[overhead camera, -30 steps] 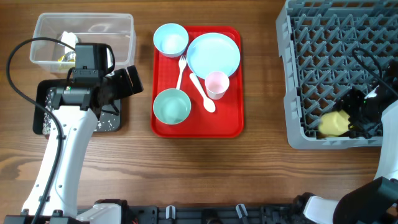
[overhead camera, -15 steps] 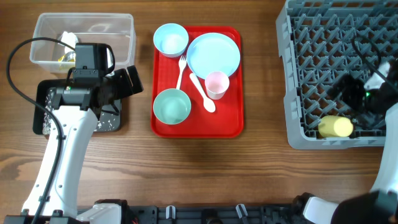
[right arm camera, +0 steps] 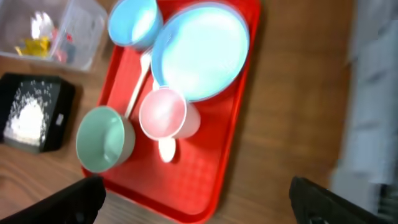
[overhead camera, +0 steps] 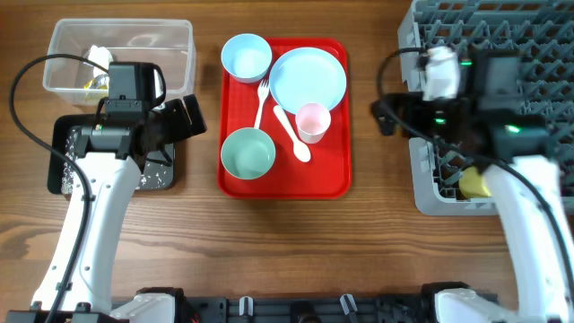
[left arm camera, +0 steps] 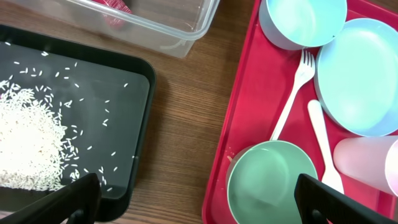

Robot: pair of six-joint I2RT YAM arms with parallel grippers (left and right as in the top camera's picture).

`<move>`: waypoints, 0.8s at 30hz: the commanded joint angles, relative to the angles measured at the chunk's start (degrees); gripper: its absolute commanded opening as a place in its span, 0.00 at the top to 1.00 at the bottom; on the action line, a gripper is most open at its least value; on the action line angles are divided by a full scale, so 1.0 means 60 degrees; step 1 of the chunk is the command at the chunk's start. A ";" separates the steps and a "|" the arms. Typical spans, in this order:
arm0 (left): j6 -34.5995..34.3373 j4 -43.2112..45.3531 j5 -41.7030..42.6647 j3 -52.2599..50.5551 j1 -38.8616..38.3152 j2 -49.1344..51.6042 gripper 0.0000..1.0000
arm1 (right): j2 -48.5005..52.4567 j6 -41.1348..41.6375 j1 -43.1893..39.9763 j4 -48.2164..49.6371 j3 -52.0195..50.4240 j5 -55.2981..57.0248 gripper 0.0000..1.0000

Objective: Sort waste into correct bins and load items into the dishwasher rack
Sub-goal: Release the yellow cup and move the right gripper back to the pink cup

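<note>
The red tray holds a blue bowl, a greenish bowl, a plate, a pink cup, a fork and a spoon. A yellow cup lies in the grey rack, partly behind my right arm. My right gripper is open and empty at the rack's left edge; its wrist view shows the pink cup. My left gripper is open and empty between the black tray and the red tray.
The clear tub at the back left holds white tissue and wrappers. Rice lies in the black tray. Bare wood separates the red tray from the rack.
My right gripper left the yellow cup lying in the rack's front part and swung up and left to the rack's left edge. The left arm has not moved.
</note>
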 commanded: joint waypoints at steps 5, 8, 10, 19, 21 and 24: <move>-0.0084 -0.0007 -0.0051 0.0084 0.0047 0.0080 0.00 | 0.1963 0.5639 0.0106 0.1424 -0.0838 -0.2098 0.01; -0.0084 -0.0011 -0.0051 0.0084 0.0044 0.0080 0.00 | 0.2466 0.7592 0.0120 0.1971 -0.0838 -0.2295 0.01; -0.0084 -0.0018 -0.0047 0.0084 0.0044 0.0080 0.00 | 0.2728 0.8783 0.0120 0.2244 -0.0838 -0.2346 0.01; -0.0084 -0.0113 -0.0022 0.0084 0.0044 0.0080 0.00 | 0.3595 1.1460 0.0149 0.2630 -0.0838 -0.2772 0.01; -0.0084 -0.0109 -0.0022 0.0084 0.0044 0.0080 0.00 | 0.3759 1.1471 0.0222 0.2841 -0.0838 -0.2772 0.00; -0.0084 -0.0109 -0.0022 0.0084 0.0044 0.0080 0.00 | 0.4080 1.1570 0.0459 0.3191 -0.0838 -0.2838 0.01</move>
